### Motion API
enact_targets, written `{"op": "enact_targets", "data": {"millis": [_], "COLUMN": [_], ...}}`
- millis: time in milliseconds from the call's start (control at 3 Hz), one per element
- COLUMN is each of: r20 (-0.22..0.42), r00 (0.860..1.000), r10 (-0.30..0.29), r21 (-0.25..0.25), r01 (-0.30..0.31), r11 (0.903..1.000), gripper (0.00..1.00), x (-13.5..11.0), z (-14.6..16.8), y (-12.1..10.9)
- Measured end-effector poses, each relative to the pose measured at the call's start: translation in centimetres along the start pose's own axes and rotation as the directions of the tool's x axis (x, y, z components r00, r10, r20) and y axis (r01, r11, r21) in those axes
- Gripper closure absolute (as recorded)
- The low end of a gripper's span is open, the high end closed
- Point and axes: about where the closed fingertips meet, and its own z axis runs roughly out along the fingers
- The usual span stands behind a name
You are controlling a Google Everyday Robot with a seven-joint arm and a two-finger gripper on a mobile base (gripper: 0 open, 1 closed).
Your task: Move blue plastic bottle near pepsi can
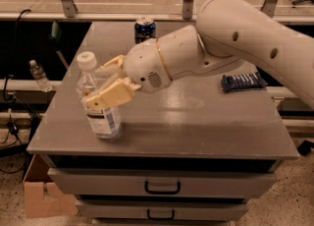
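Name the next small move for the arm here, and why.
Probably a short lift of the blue plastic bottle. The gripper is clamped around its upper body, the bottle leans with its base at the table top near the front edge, and the pepsi can stands at the far edge.

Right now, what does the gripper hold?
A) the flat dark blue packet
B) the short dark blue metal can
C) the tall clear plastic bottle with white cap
C: the gripper, at the front left of the grey table, is shut on the tall clear plastic bottle; the can stands at the far edge.
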Motion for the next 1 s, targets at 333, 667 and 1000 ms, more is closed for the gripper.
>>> {"op": "enact_targets", "data": {"millis": [333, 667, 1000], "r20": [0.018, -0.01, -0.018], "r00": [1.0, 0.999, 0.999], "r10": [-0.009, -0.038, -0.045], "r21": [0.114, 0.231, 0.24], "r01": [0.006, 0.04, 0.048], "r11": [0.9935, 0.9722, 0.9695], "gripper": [1.0, 1.0, 1.0], "x": [-0.7, -2.5, -2.6], "z": [-4.2, -10.2, -10.3], "y": [-2.1, -4.4, -4.9]}}
